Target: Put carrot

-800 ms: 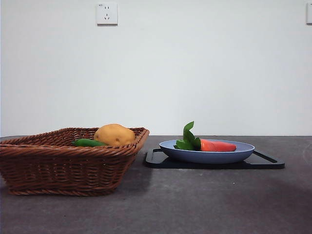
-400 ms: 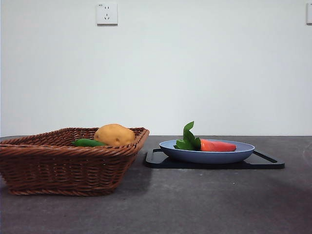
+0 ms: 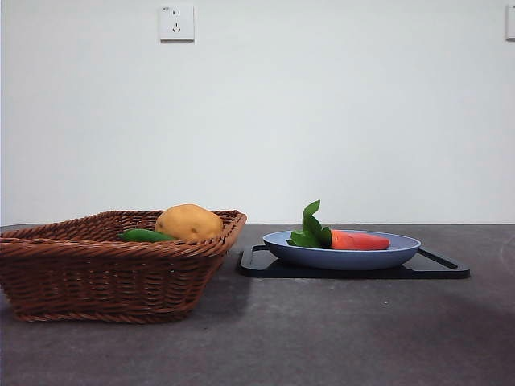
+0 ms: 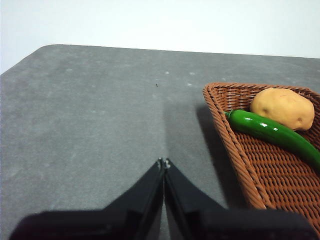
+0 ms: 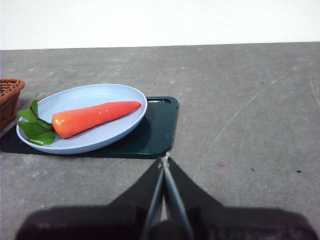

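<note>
The carrot [image 3: 359,240], orange-red with green leaves, lies in a blue plate [image 3: 346,256] on a dark tray [image 3: 438,268] right of centre. It also shows in the right wrist view [image 5: 92,118], lying across the plate [image 5: 110,95]. My right gripper [image 5: 164,159] is shut and empty, over bare table a short way back from the tray [image 5: 160,125]. My left gripper [image 4: 163,162] is shut and empty, over bare table beside the wicker basket [image 4: 240,155]. Neither gripper shows in the front view.
The brown wicker basket [image 3: 96,277] stands at the left, holding a yellow-brown potato [image 3: 189,222] and a long dark green vegetable [image 3: 146,236]. Both show in the left wrist view, potato [image 4: 282,107] and green vegetable [image 4: 272,132]. A wall socket [image 3: 176,22] is on the wall.
</note>
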